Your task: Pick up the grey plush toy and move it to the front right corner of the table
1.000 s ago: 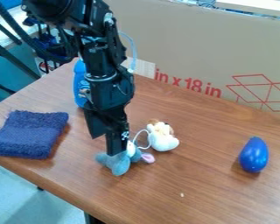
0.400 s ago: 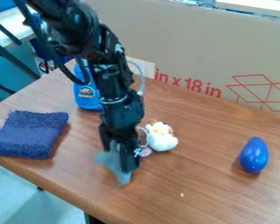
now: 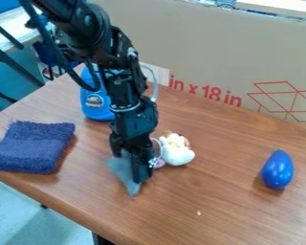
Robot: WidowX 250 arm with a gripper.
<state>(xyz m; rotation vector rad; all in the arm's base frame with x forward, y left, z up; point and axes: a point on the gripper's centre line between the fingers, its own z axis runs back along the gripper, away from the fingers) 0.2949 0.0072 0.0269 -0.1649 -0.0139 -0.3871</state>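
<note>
The black gripper (image 3: 134, 173) hangs low over the middle-left of the table, shut on a grey-blue plush toy (image 3: 122, 172). The toy's soft body sticks out to the left of the fingers and tapers downward below them, and part of it is hidden behind the gripper. A small pink piece (image 3: 159, 163) shows just right of the fingers. Close by on the right lies a white plush toy (image 3: 177, 152) with a brown patch on top, and a thin white loop runs between it and the gripper.
A folded dark blue cloth (image 3: 33, 146) lies at the table's left. Behind the arm stands a blue bottle (image 3: 95, 101). On the right is a shiny blue egg-shaped object (image 3: 278, 169). A large cardboard panel (image 3: 225, 52) borders the wooden table (image 3: 213, 206) at the back.
The gripper has shifted slightly right and down and has taken hold of the grey-blue toy, which has turned, its lower end now pointing down. More of the bottle shows behind the arm.
</note>
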